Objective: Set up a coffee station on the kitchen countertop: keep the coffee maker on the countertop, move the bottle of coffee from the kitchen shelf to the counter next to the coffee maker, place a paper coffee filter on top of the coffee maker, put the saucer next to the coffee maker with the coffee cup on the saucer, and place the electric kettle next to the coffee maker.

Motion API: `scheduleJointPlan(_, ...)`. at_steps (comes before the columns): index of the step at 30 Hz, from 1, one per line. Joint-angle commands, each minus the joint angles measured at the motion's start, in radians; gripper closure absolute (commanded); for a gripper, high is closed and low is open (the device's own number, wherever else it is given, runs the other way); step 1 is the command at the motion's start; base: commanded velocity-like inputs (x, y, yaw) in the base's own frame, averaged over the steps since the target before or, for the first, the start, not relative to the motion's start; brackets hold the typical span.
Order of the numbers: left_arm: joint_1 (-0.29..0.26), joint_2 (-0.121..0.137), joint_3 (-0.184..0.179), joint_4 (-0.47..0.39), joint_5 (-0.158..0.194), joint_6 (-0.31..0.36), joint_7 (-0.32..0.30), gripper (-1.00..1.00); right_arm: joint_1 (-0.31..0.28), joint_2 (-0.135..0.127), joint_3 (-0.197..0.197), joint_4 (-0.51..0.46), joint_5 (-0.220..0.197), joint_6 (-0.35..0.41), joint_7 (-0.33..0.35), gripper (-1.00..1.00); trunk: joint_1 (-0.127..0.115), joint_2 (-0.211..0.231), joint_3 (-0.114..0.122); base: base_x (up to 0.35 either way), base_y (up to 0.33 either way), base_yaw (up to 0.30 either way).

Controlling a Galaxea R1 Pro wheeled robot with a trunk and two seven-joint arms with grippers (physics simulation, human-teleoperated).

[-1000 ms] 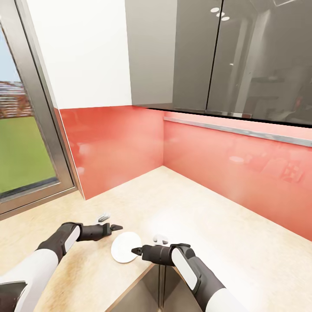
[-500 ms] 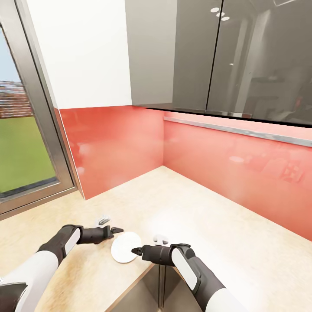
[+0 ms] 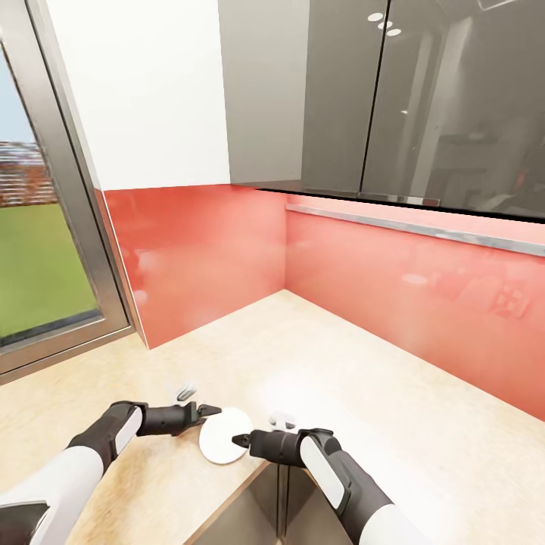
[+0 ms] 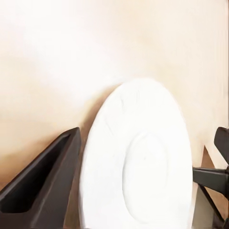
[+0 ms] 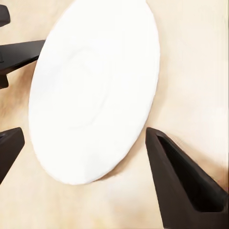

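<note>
— Head view first: what sits at the far left?

— A grey-framed window (image 3: 68, 250) over green grass, then the left gripper (image 3: 211, 411), black, its fingertips at the near edge of the small flat round white saucer (image 3: 224, 436).

— Is that gripper closed on it?

— No. From the left wrist view its jaws stand wide apart, one dark finger (image 4: 45, 183) just beside the saucer's (image 4: 138, 162) rim and the rim lying between the jaws. Nothing is gripped.

— And further right?

— The saucer lies flat on the light wood-grain kitchen countertop (image 3: 356, 378), close to its front edge, directly between the two grippers. The right gripper (image 3: 238, 438) points at the saucer's other side.

— Its state?

— Spread wide too; in the right wrist view the saucer (image 5: 93, 90) lies just ahead of the parted black fingers (image 5: 183, 183), touching neither. Behind everything runs a glossy red backsplash (image 3: 409, 280) under dark grey wall cabinets (image 3: 424, 98).
</note>
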Motion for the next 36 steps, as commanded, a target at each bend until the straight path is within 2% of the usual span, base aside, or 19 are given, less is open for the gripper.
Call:
scheduleJointPlan(1, 0.0, 0.0, 0.002, 0.001, -0.006, 0.006, -0.012, -1.0, -0.001, 0.0, 0.001, 0.002, 0.004, 0.003, 0.001, -1.0, 0.001, -0.002, -0.002, 0.0, 0.0, 0.0)
scheduleJointPlan(8, 0.0, -0.001, 0.001, 0.001, -0.007, 0.006, -0.03, -1.0, 0.0, 0.0, -0.001, 0.006, 0.003, -0.001, 0.0, -1.0, 0.001, -0.002, -0.002, 0.0, 0.0, 0.0)
scheduleJointPlan(15, 0.0, -0.021, 0.0, 0.0, -0.007, 0.006, -0.03, -1.0, 0.0, 0.0, 0.001, 0.005, 0.003, -0.001, 0.0, -1.0, 0.001, -0.002, -0.002, 0.0, 0.0, 0.0)
scheduleJointPlan(36, 0.0, -0.04, 0.0, 0.001, -0.007, 0.007, -0.03, -1.0, 0.0, 0.0, 0.001, 0.004, 0.003, -0.001, 0.0, -1.0, 0.001, -0.002, -0.002, 0.0, 0.0, 0.0)
